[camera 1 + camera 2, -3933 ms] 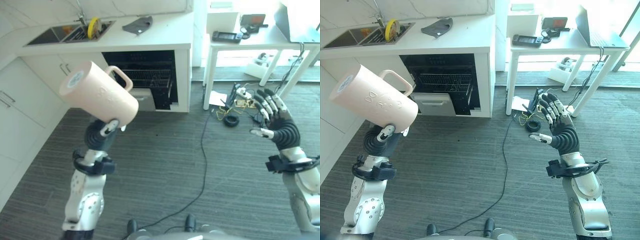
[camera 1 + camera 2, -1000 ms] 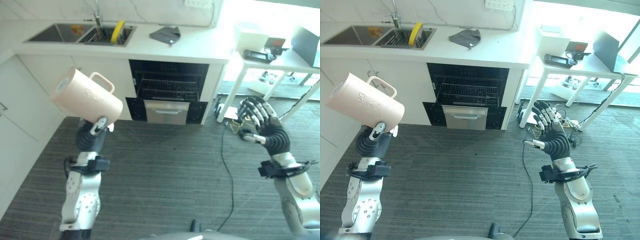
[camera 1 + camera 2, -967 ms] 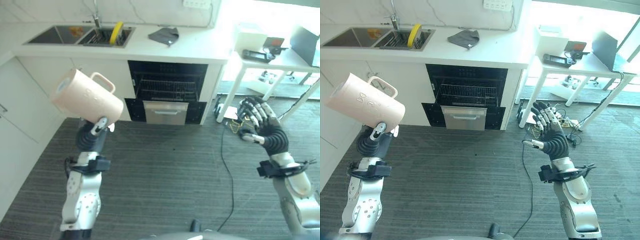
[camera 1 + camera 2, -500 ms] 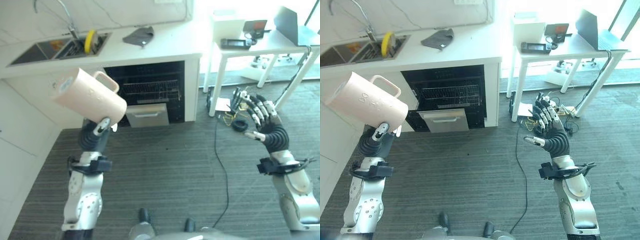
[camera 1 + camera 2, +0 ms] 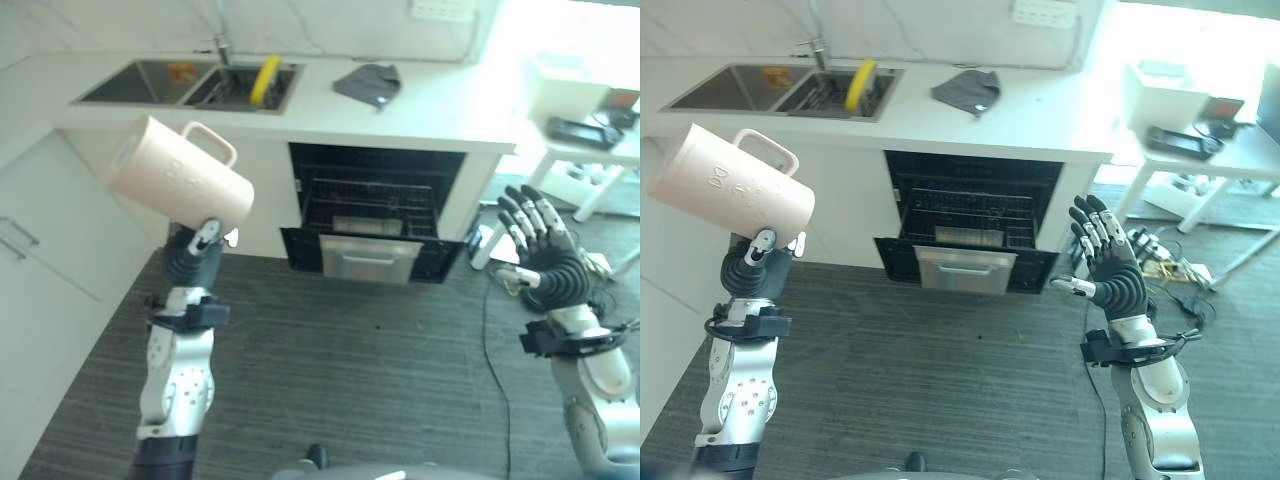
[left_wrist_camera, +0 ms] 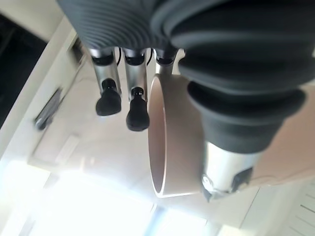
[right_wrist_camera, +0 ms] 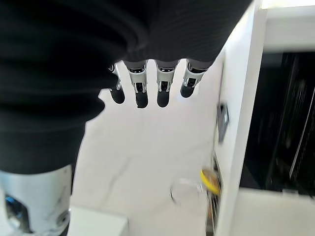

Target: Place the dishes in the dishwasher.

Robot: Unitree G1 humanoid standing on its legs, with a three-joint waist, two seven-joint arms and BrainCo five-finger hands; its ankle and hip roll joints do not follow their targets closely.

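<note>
carrying the large pale pink handled plastic mug (image 5: 180, 185) tilted, left hand (image 5: 197, 250) fingers curled under it; right hand (image 5: 1107, 265) spread empty; approaching the open black dishwasher (image 5: 378, 210) squarely seems wise

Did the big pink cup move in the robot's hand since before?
No. The pink cup sits tilted on the left hand exactly as before; the dishwasher shifts because the camera moved.

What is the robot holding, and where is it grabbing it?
The left hand holds a big pink mug by its lower end, with the mug tipped over above the hand. The right hand is open and holds nothing.
</note>
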